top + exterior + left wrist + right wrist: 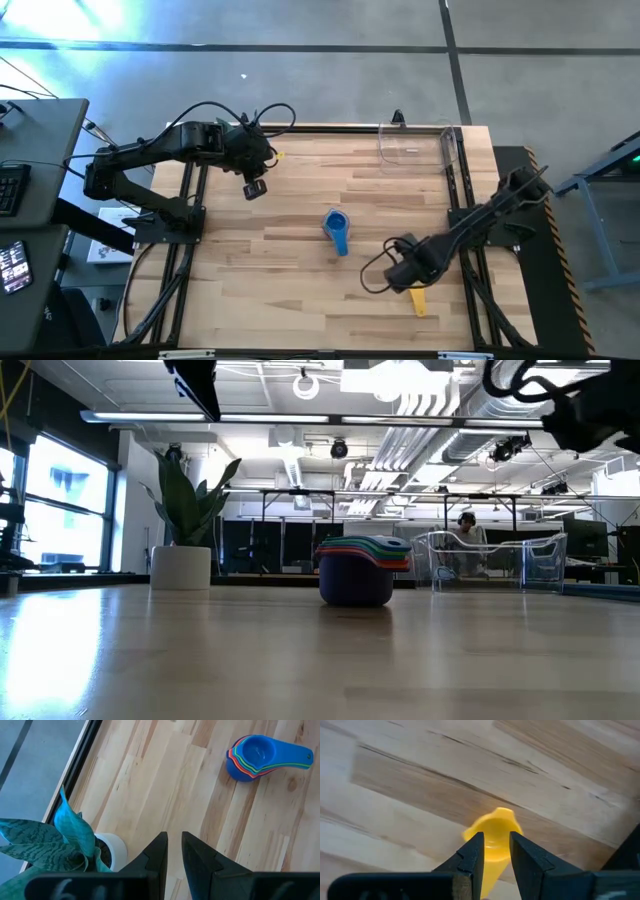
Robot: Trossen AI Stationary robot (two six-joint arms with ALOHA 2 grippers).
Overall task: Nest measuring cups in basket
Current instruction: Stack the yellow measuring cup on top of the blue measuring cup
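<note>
Several measuring cups sit nested in one stack at mid table, a blue one on top, handles toward the near edge. A yellow cup lies alone on the wood near the right front. My right gripper points down right over it, fingers a little apart, the cup showing through the gap. The clear basket stands at the far right edge. My left gripper hangs slightly open and high at the far left, holding nothing. My right gripper stands over the yellow cup from above. Its own fingers cover the cup's near part, and I cannot tell whether they touch it.
A white pot with a green plant stands at the far left, under my left arm. Bare wood lies between the stack, the basket and the yellow cup. A person sits in the room behind the basket.
</note>
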